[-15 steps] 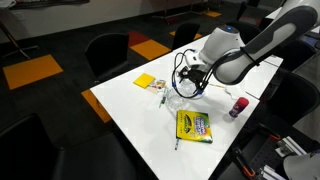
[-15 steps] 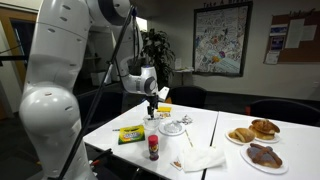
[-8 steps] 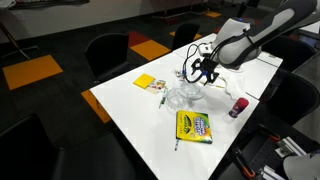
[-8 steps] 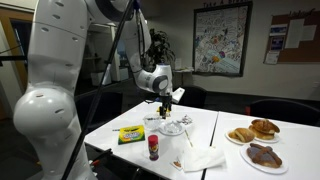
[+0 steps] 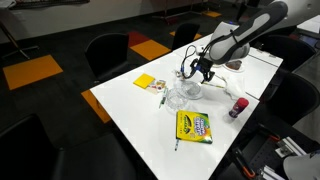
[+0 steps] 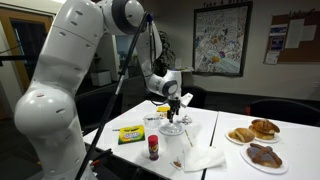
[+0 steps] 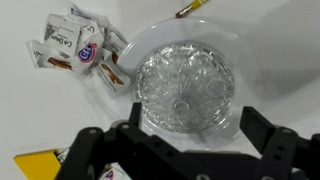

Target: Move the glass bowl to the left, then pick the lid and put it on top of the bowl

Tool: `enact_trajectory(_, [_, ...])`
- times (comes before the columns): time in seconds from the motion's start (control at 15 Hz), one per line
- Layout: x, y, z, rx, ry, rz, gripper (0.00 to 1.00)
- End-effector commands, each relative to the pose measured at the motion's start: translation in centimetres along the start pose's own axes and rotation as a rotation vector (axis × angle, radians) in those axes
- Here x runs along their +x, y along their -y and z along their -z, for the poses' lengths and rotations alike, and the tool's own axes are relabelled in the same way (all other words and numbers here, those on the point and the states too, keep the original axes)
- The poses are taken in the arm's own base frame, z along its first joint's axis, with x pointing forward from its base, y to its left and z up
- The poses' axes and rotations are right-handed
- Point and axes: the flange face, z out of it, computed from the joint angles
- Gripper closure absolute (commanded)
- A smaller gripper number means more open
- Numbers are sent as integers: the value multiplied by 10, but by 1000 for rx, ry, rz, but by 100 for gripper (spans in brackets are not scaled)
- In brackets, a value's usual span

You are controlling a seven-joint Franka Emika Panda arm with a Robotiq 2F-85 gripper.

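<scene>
The glass lid on a clear plate fills the middle of the wrist view: clear, with a cut pattern inside and a whitish rim. It sits on the white table, seen in both exterior views (image 5: 182, 95) (image 6: 172, 127). My gripper (image 7: 195, 108) hangs a little above it, open, its dark fingers (image 7: 257, 125) standing wide on either side and touching nothing. The gripper also shows in both exterior views (image 5: 197, 71) (image 6: 172, 104). The clear glass bowl stands beside the lid.
Small snack packets (image 7: 78, 50) and a yellow sticky-note pad (image 5: 145, 82) lie beside the bowl. A crayon box (image 5: 194, 126) and a red-capped bottle (image 5: 238, 106) stand nearer the table's edge. Plates of food (image 6: 256, 131) and a white napkin (image 6: 203, 158) are further along.
The gripper has come down a little and shifted sideways from the bowl to above the lid. Its jaws stayed open. The bowl has not moved.
</scene>
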Motion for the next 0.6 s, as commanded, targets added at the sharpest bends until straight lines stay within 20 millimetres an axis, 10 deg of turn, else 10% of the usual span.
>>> enact_trajectory(0.0, [-1,-20,-26,21,-29,0,0])
enact_trajectory(0.33, [7,-29,-47,97,-17,-35,0])
enact_trajectory(0.4, [7,-30,-49,116,-14,-46,25])
enact_trajectory(0.53, [9,-31,-50,147,-9,-66,34])
